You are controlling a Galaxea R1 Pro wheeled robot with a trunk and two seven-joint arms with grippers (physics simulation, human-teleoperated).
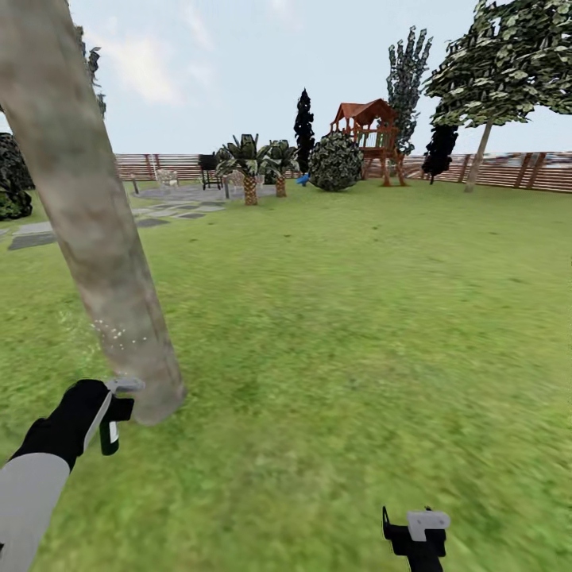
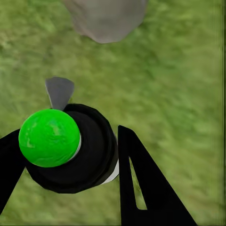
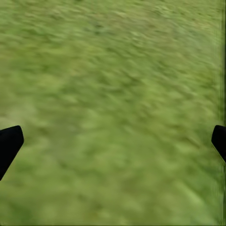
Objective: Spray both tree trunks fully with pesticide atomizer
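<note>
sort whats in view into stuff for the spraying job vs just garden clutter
For the job:
- atomizer in the left gripper
- near tree trunk
- second tree by the fence
- grass floor

Just there:
- playhouse
- short palms
- round bush
- black cone tree

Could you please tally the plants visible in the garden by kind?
Tall trees with tan trunks: 2 (near trunk, far tree)
Short palms: 2 (first, second)
Black cone-shaped trees: 2 (first, second)
Round bush: 1
Total: 7, plus a few other trees and bushes

Slatted fence point(image 1: 508, 168), wooden playhouse point(image 1: 372, 131), pale cloudy sky point(image 1: 238, 63).
</note>
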